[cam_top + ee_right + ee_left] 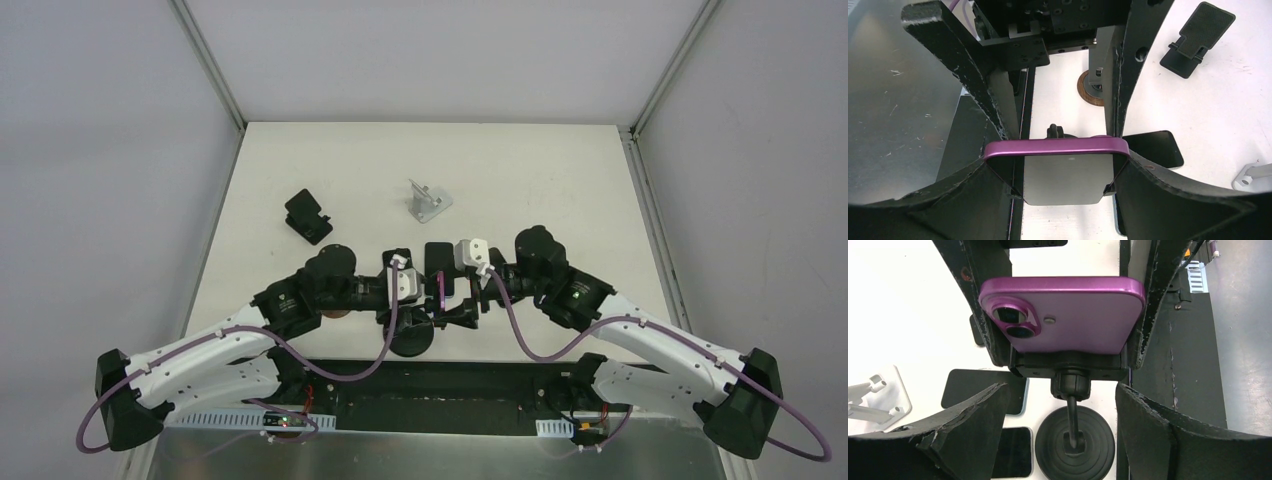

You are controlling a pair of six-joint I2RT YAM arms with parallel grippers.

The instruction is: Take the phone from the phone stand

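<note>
From above, the phone [441, 290] is only a thin purple sliver between the two wrists at the near middle of the table [540, 180]. A black folding stand [308, 215] and a silver stand [430, 200] sit well apart from it, farther back. The left wrist view gives the phone's purple back, with its two lenses [1014, 323] at the upper left. It also shows the phone seated in the cradle [1070, 365] of the phone stand [1071, 412], whose stem drops to a round base [1098, 440] on the table beside two dark phones [973, 390] lying flat. The right wrist view shows the opposite side: the phone's top edge as a purple band above its grey screen, with the stand almost wholly hidden behind it. The phone appears to stand upright, long axis vertical and lens end up, its back toward the left arm and its screen toward the right arm. The right end effector [1055, 159] grips the phone, one finger against each long side edge. The left end effector [1060, 386] is spread wide with the cradle between its fingers, and no contact is clear.
</note>
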